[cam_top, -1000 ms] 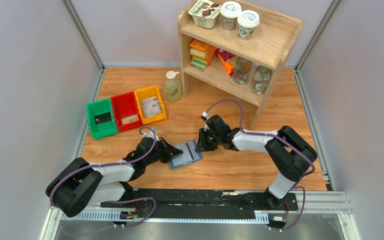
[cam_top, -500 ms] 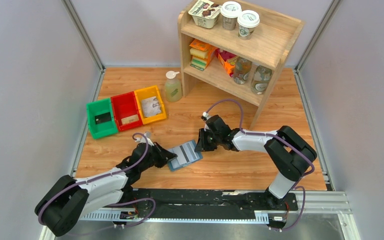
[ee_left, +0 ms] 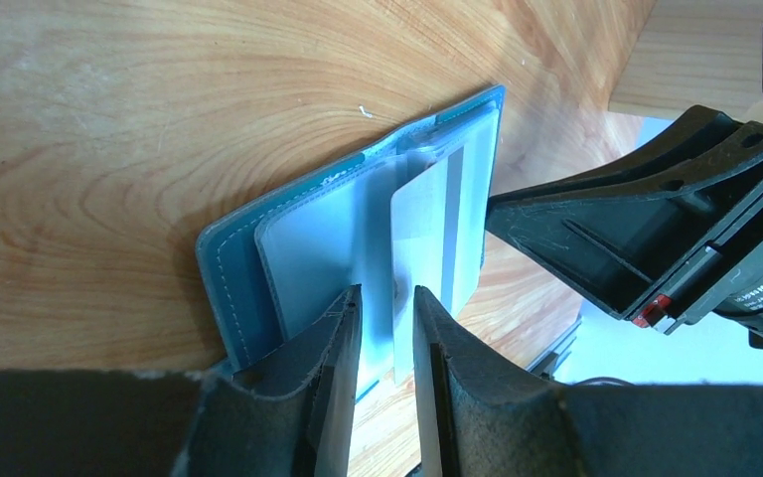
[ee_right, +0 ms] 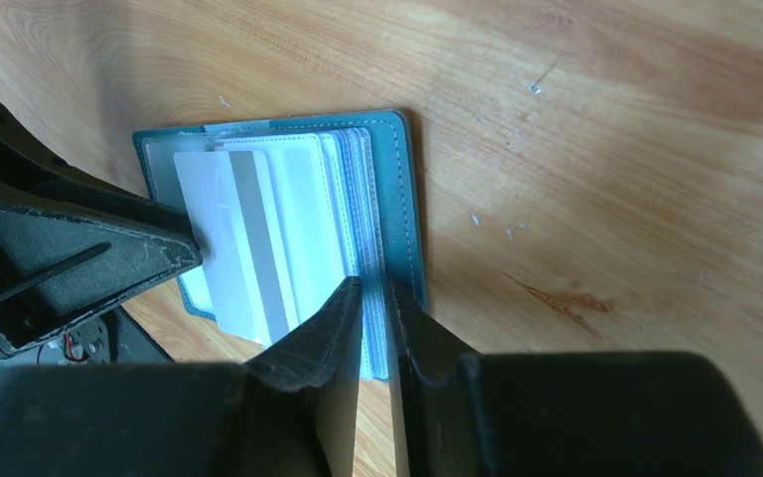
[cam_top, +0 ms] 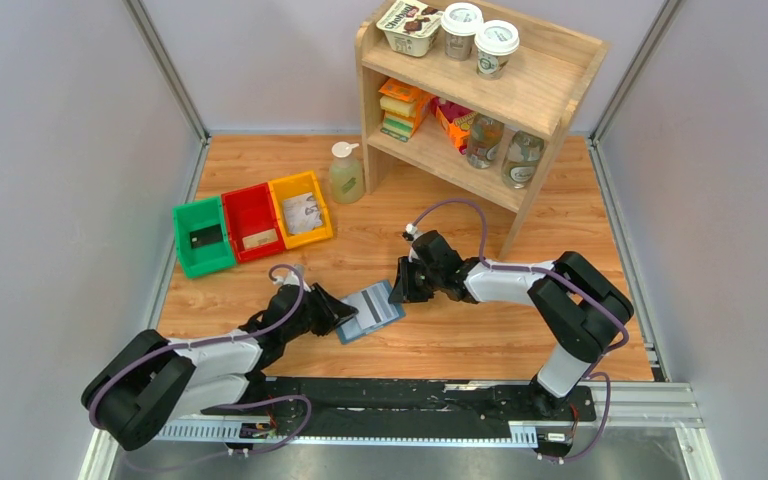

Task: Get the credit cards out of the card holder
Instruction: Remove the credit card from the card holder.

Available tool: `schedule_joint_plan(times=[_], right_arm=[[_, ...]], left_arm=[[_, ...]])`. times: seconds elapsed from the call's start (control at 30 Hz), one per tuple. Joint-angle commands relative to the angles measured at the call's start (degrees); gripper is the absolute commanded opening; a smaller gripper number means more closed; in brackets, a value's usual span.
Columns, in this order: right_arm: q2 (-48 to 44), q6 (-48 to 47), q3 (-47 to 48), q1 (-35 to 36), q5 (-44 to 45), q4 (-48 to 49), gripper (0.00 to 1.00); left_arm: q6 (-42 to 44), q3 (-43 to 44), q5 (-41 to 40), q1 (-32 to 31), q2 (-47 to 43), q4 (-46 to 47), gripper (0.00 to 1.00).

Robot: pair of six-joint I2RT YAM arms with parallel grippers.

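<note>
The blue-grey card holder (cam_top: 384, 301) lies open on the table between my arms. It also shows in the left wrist view (ee_left: 233, 263) and the right wrist view (ee_right: 403, 189). A whitish credit card (ee_left: 425, 214) with a grey stripe sticks part way out of its inner pocket, toward my left gripper (ee_left: 387, 310). That gripper (cam_top: 337, 314) is slightly open around the card's near end. My right gripper (ee_right: 376, 294) is shut on the holder's opposite edge, over the stack of pockets, and it also shows from above (cam_top: 401, 291). The card also shows in the right wrist view (ee_right: 221, 224).
Green (cam_top: 182, 243), red (cam_top: 237, 225) and yellow (cam_top: 289, 188) bins stand at the left, each with a card in it. A soap bottle (cam_top: 346, 175) stands beside a wooden shelf (cam_top: 550, 95) holding cups, jars and packets at the back.
My left arm has pulled back toward the near left, and the striped card has slid further out of the holder. The right gripper has kept its grip on the holder.
</note>
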Motion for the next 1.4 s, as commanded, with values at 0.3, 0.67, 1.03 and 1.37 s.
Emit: schedule_joint_plan(times=[0.3, 0.67, 1.03, 1.37], right_arm=[[0.3, -0.3, -0.7, 0.1, 1.0, -0.1, 0.19], [1.0, -1.2, 0.4, 0.1, 1.3, -0.9, 0.19], [1.7, -1.9, 1.7, 0.0, 1.6, -1.0, 0.19], [1.6, -2.3, 2.7, 0.0, 1.8, -3.2, 0.2]], left_arm=[[-0.1, 0.4, 2.1, 0.0, 8.5, 10.8, 0.24], [0.5, -1.4, -1.5, 0.1, -2.3, 0.4, 0.0], [5.2, 2.3, -8.4, 0.4, -26.1, -33.7, 0.0], [20.7, 15.7, -13.7, 0.4, -32.3, -49.4, 0.0]])
